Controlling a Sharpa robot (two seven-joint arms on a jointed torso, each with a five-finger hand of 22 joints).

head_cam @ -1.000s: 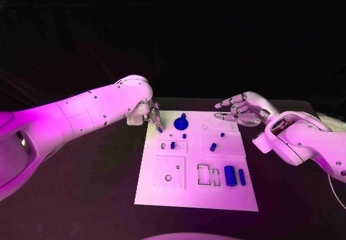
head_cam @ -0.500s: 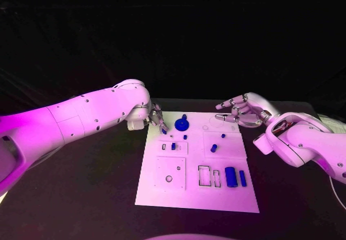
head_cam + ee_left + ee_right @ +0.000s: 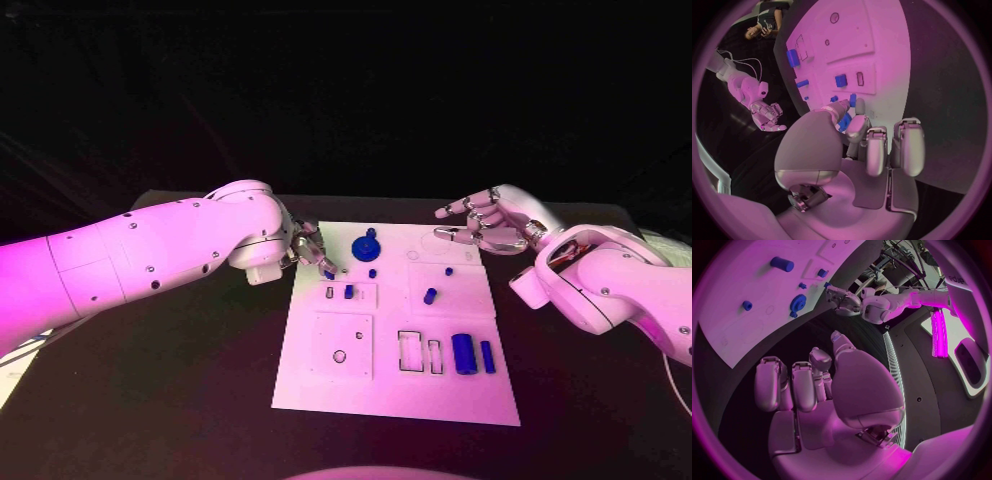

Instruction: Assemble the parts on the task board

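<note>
No readable text, label, brand, number or sign appears anywhere except on one white arm. The task board point(image 3: 397, 375) carries only outlined recesses and blue parts, with no lettering on it that can be made out. In the right wrist view, some dark letters on a white arm near the circle's rim are readable but partly cut off.

Task board point(image 3: 397, 390) is white with dark-outlined rectangular and round recesses; the parts point(image 3: 463, 353) on it are solid blue, no markings. Worktop point(image 3: 188, 400) is plain black. Both arms are white, left hand point(image 3: 307, 249) and right hand point(image 3: 483, 225) silver.
</note>
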